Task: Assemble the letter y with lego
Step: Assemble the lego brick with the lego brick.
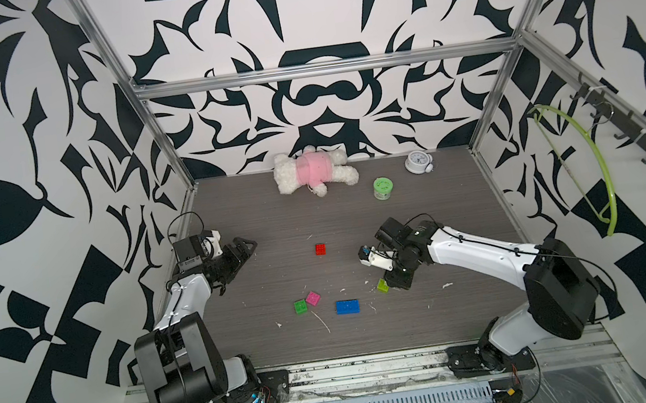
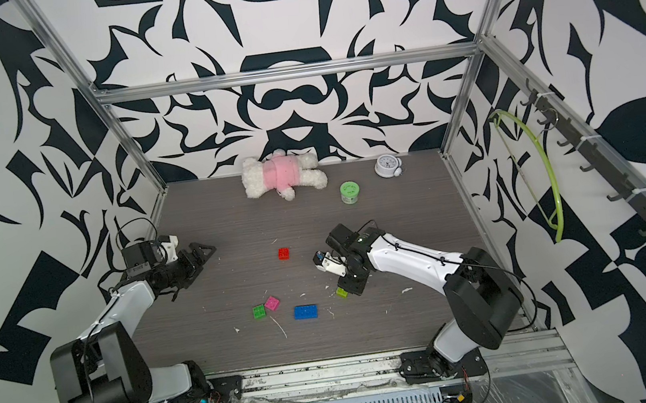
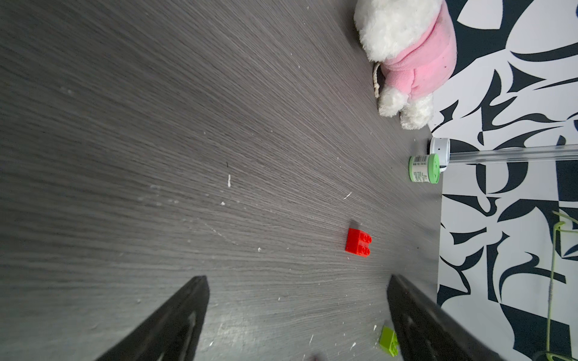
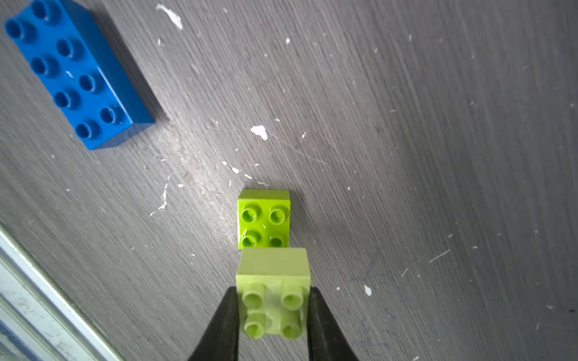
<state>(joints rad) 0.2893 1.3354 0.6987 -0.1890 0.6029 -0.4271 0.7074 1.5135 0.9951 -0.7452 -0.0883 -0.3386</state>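
In both top views the red brick [image 1: 321, 249] lies mid-surface [image 1: 432, 323]. The green brick [image 1: 300, 306], pink brick [image 1: 312, 298] and blue brick [image 1: 347, 306] lie nearer the front.

Left wrist view: the left end effector [image 3: 297, 281] gapes wide and holds nothing.

Right wrist view: the right end effector [image 4: 275, 312] clamps the pale yellow-green brick [image 4: 273, 272], just beside the lime brick [image 4: 263, 218].

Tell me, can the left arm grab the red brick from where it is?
Probably yes. The left gripper is open and empty, and the red brick sits alone on the table ahead of it, with nothing between them.
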